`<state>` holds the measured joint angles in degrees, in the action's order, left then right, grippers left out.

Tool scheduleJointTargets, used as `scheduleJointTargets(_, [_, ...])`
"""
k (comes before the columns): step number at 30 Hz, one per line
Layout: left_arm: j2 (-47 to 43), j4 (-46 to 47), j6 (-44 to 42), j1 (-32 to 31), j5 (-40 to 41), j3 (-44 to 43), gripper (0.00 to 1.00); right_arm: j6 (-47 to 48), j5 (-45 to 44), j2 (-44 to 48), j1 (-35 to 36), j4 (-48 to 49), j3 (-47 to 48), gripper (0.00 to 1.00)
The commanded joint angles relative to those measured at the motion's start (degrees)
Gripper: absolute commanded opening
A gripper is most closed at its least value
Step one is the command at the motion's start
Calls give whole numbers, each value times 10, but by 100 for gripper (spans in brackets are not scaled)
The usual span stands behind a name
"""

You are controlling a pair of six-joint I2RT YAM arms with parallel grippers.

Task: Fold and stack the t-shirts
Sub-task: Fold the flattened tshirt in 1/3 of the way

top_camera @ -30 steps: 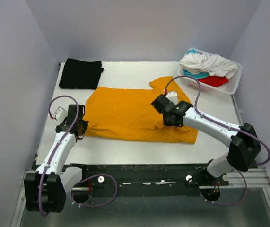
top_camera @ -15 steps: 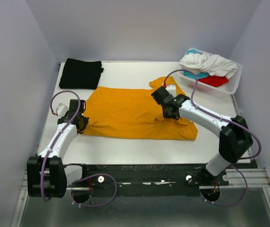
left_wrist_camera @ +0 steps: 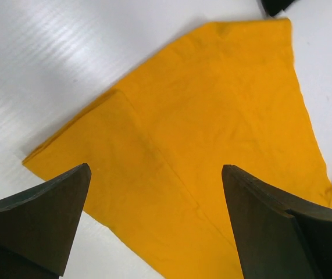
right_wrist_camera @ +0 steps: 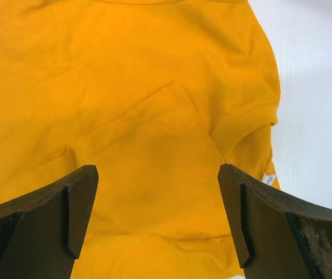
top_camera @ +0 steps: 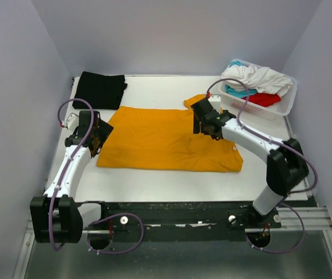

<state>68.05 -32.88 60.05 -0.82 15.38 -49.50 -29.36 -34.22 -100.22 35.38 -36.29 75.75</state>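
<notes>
A mustard-orange t-shirt lies spread flat across the middle of the white table. My left gripper hangs over its left edge, open, with only orange cloth and bare table below the fingers. My right gripper hovers above the shirt's right part near the sleeve, open as well, and nothing sits between its fingers. The folded sleeve area shows under it. A folded black t-shirt rests at the back left corner. White, teal and red t-shirts are piled in the basket.
The white lattice basket stands at the back right, close to the right arm's cable. Bare table runs between the orange shirt and the black front rail. Grey walls close in the sides and back.
Both grippers have gone from shut to open and let go of the orange shirt. Both moved away from the near edge toward the back. The shirt now lies flatter.
</notes>
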Motion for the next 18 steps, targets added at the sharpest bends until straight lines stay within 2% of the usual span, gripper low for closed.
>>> scheduleJointTargets(1, [-26,78,-87,2,-181,57,98,-16,75,148,-1,99,-115,99])
scheduleJointTargets(4, [-12,178,-98,-6,-291,103,98,0,205,215,0,174,-218,100])
scheduleJointTargets(8, [67,211,-105,-33,-332,80,99,-10,264,200,-1,231,-258,100])
scheduleJointTargets(11, [136,201,-109,-45,-343,49,99,-16,271,143,0,258,-248,100])
scheduleJointTargets(14, [188,216,-100,-50,-361,50,99,-27,236,101,0,259,-238,100])
scheduleJointTargets(18, [215,210,-88,-67,-358,63,99,-51,189,107,0,251,-270,100])
